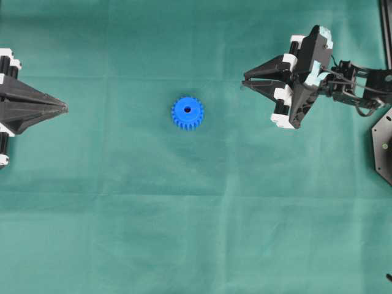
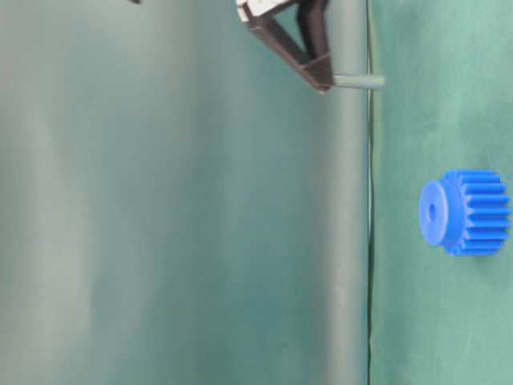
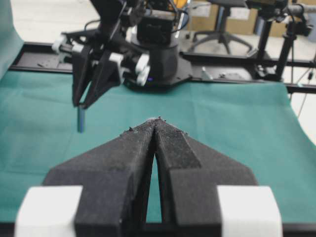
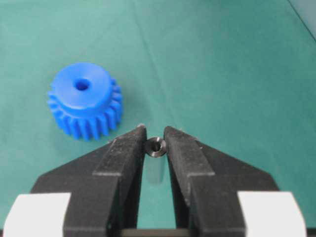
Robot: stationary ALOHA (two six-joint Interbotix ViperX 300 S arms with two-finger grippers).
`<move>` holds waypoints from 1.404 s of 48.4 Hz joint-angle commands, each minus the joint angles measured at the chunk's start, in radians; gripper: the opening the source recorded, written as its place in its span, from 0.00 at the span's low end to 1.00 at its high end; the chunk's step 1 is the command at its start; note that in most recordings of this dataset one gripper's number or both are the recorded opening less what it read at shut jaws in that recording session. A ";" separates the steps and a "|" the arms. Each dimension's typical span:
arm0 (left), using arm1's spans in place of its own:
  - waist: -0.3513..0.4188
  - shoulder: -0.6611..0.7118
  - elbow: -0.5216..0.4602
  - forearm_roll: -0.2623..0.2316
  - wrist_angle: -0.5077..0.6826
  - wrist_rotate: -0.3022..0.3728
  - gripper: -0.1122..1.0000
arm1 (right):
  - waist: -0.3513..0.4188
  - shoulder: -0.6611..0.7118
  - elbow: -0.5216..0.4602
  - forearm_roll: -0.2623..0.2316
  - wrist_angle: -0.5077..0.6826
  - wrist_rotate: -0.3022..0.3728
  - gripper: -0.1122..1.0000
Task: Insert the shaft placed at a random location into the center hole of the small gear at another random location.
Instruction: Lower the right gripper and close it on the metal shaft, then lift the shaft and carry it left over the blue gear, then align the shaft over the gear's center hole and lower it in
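**Pin picked, insertion not started**

Right tool (image 4: 155, 143) is clamped on the pin (image 4: 156, 146): right wrist view shows its shiny round end pinched between the two tips. In the left wrist view the pin hangs roughly upright below the tool at upper left, its lower end looking clear of the green bench (image 1: 184, 233). Table-level view agrees: pin sticks out of the tool tips at top centre, apart from the cloth.

Blue gear (image 1: 187, 113) sits flat on the bench, centre of the overhead frame, hub up, hole (image 1: 187, 111) open and empty. Right tool is at upper right of that frame, well apart from the gear.

Left tool (image 1: 61, 108) is parked at the left edge, tips pressed together, gripping nothing.

Status, my read: grasp and lift done. Left to do: carry the pin over the hub, line it up with the hole, lower it in, release.
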 commanded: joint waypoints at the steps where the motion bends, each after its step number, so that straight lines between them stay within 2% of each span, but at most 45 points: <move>1: 0.000 0.003 -0.009 -0.002 -0.005 0.002 0.10 | 0.018 -0.026 -0.041 -0.003 0.029 0.000 0.24; 11: 0.000 0.005 -0.011 -0.002 -0.005 0.002 0.10 | 0.051 0.038 -0.104 -0.003 0.029 0.000 0.24; 25: 0.000 0.003 -0.009 -0.002 -0.005 0.002 0.10 | 0.107 0.193 -0.284 -0.003 0.044 0.000 0.24; 34: -0.002 0.003 -0.008 -0.002 -0.005 0.002 0.10 | 0.120 0.262 -0.356 -0.003 0.069 0.000 0.24; 68: -0.002 0.003 -0.006 -0.005 -0.005 -0.006 0.10 | 0.126 0.373 -0.359 0.003 0.031 0.000 0.24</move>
